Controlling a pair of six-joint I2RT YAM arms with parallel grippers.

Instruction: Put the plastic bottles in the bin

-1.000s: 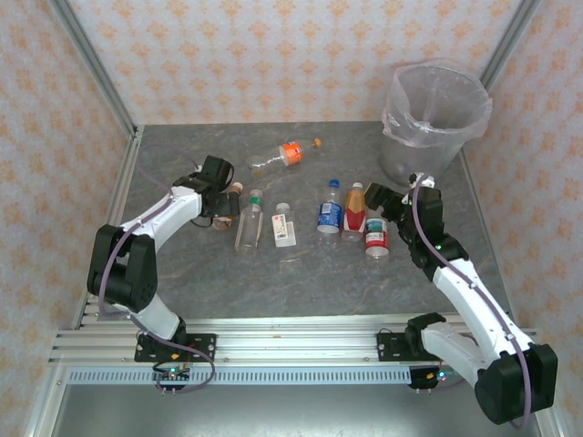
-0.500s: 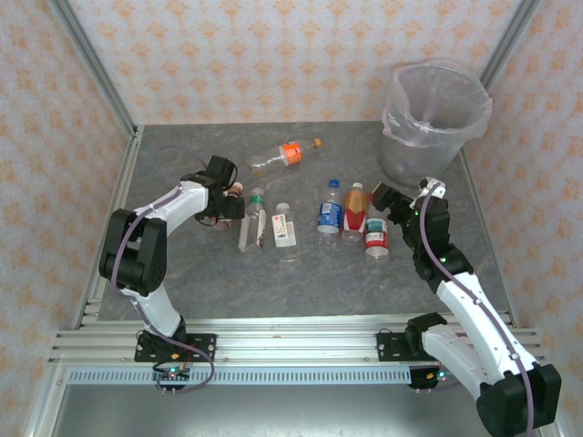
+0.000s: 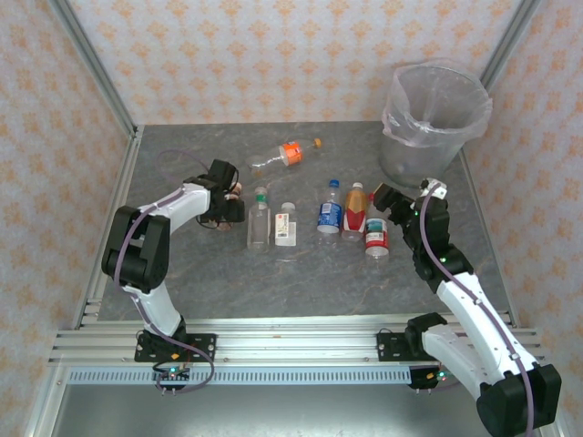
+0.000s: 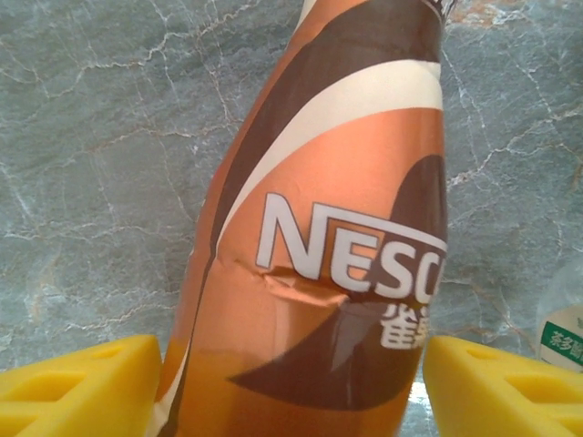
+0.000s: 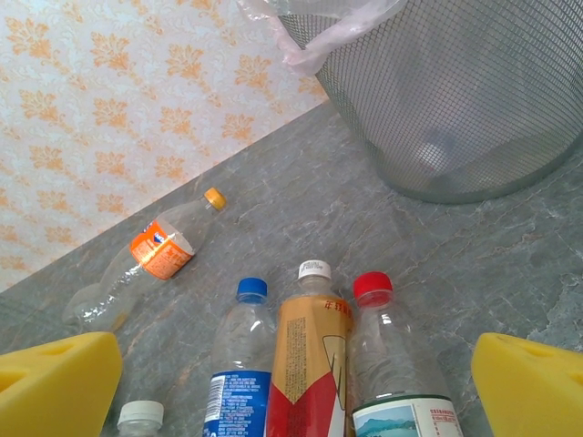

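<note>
Brown bottle [image 4: 319, 228] lay on marbled grey table [image 4: 91, 182], L gripper [image 4: 291, 387] yellow pads [image 4: 82, 391] flanking it; grip unclear. Clear bottles [image 3: 259, 223] lay in a row beside it. R gripper [image 5: 291, 382] gaped near red-cap one [image 5: 392, 355], mesh bin [image 5: 474, 100] w/ crinkly liner [image 5: 310, 36] beyond.

Seven plastic bottles [image 3: 329, 214] are counted, spread from left to right. One bin [image 3: 410, 162] is seen at the far right.

Lab test cell: aluminium frame [image 3: 291, 350], wallpaper-print panels [image 3: 273, 55]
</note>
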